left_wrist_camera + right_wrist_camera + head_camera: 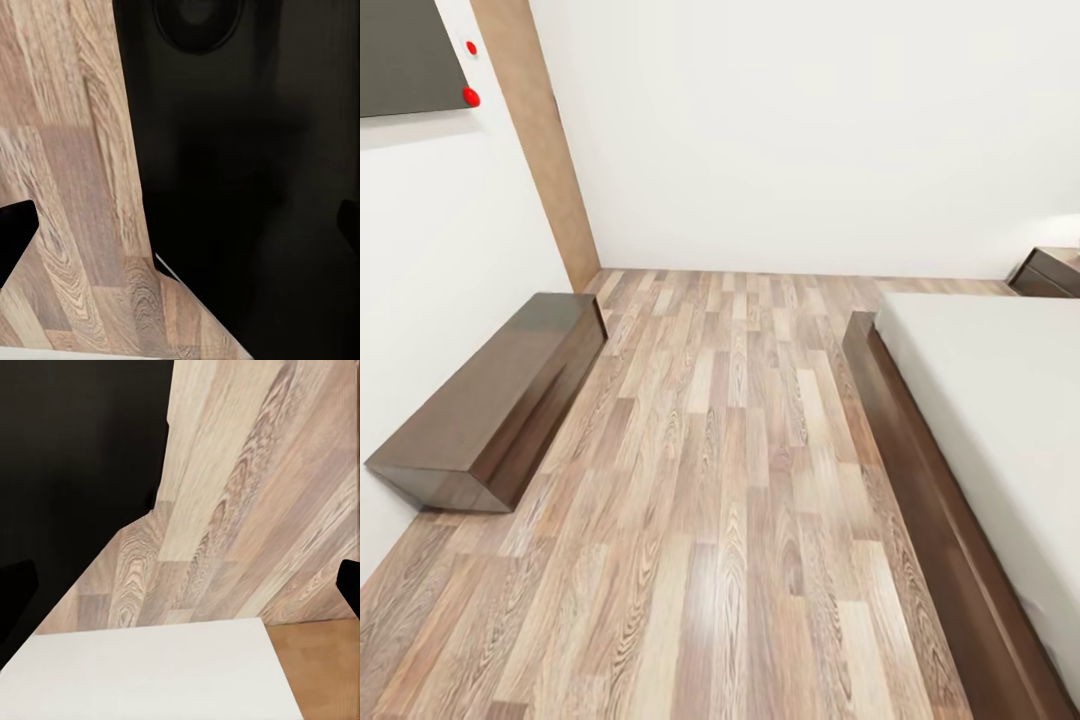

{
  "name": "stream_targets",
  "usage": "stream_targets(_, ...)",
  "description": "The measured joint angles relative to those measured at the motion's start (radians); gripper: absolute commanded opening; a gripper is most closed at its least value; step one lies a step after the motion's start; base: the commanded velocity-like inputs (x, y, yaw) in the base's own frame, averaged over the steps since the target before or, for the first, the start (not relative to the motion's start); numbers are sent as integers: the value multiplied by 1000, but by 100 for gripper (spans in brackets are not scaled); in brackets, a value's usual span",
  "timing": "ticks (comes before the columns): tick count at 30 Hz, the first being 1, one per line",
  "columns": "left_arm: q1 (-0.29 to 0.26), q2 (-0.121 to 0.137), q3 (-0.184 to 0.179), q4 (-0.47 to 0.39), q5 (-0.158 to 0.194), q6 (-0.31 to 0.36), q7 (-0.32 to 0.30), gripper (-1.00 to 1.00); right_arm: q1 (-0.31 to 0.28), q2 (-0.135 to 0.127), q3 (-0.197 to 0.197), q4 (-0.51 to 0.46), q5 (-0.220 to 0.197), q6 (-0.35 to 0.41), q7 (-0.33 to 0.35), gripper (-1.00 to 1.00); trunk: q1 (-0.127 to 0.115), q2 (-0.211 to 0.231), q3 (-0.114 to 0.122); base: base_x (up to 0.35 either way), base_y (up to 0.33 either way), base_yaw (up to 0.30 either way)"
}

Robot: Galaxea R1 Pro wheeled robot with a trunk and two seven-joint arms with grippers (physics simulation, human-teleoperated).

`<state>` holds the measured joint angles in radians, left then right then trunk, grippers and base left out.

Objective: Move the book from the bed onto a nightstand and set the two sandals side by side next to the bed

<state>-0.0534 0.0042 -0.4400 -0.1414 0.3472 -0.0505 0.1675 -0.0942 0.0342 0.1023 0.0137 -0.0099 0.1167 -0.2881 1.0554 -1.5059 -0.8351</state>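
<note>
Looking forward and down from the head camera, a stretch of wood-plank floor [730,480] is seen between the bed [1000,420] at the right and a long low dark brown cabinet [490,410] set against the white wall [420,260] at the left. A nightstand [1050,270] is partly seen in the far right corner, beyond the mattress. Neither the book nor the sandals can be made out; the visible part of the mattress is bare, so the book is judged to lie further along the bed, and the robot is judged to be on its way.

In the left wrist view, dark fingertips [15,232] of the left gripper [180,232] are seen at opposite edges, so the jaws are spread with nothing between them. The right gripper [180,592] is likewise spread and empty, over floor and a white surface.

Several risks are judged from here. The passage between cabinet and bed frame is narrow, so the base could be bumped against either if steering drifts. With the task's things out of sight, the wrong side of the bed could be approached and time lost. The low frame edge could be clipped by a hanging arm during a turn.
</note>
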Motion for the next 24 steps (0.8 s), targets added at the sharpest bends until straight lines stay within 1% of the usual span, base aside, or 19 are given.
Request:
stream_targets(10, 0, 0, -1, 0, -1, 0, -10, 100, 0, -1, 0, 0, 0, 0, 0, 100, 0, 0, 0, 215, 0, 0)
stream_targets(24, 0, 0, -3, 0, -2, -1, -15, 100, 0, 0, 0, 0, 0, 0, 0, 100, 0, 0, 0, 186, 0, 0)
